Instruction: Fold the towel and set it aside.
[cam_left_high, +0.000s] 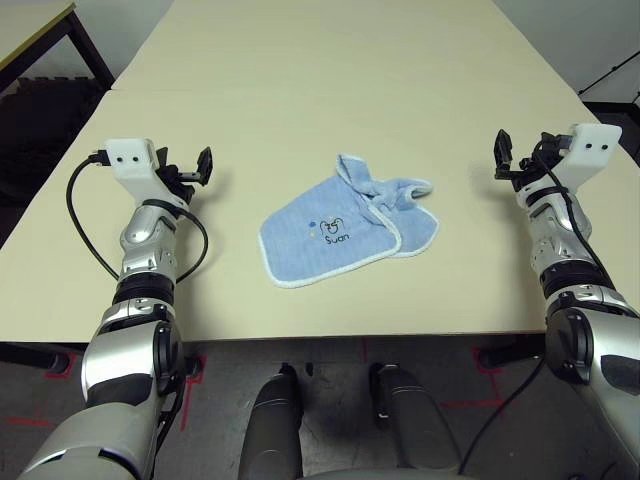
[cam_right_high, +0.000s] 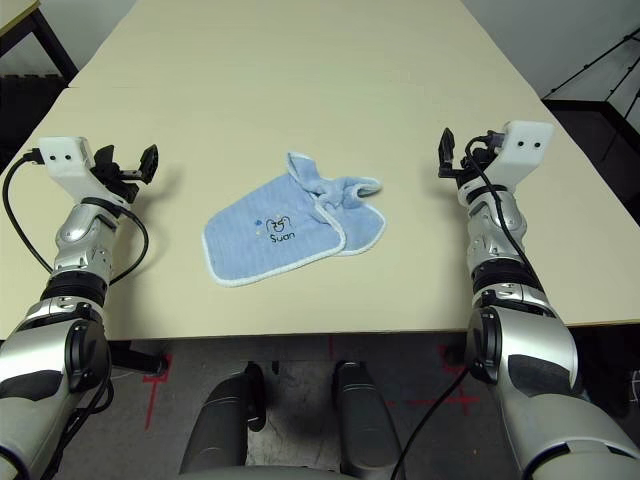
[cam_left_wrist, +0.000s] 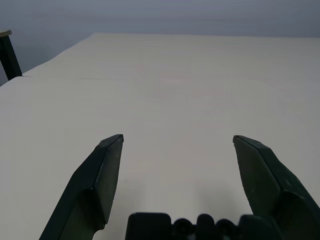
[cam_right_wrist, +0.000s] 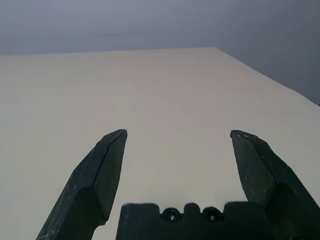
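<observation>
1. The towel (cam_left_high: 345, 232) lies near the middle of the table (cam_left_high: 330, 90), between our two arms and fairly close to the near edge. It is not flat: one part is spread with the logo up, and the far right part is bunched and lapped over itself.
2. We judge it light, soft and limp. It will sag from any pinch, and terry should give the fingers good purchase with little risk of slipping or damage.
3. The white-stitched hem is where we would take hold, at corners, since a pinch mid-cloth would only gather it. The crumpled part likely needs pulling out first.
4. Our left claw (cam_left_high: 196, 168) hovers above the table well left of the towel, jaws spread wide and holding nothing. Our right claw (cam_left_high: 507, 158) mirrors it on the right, likewise wide and empty.
5. Bare table stretches on both sides and far beyond, so there is ample room to spread, fold and set aside. The near edge is the one to mind when dragging cloth toward us.
</observation>
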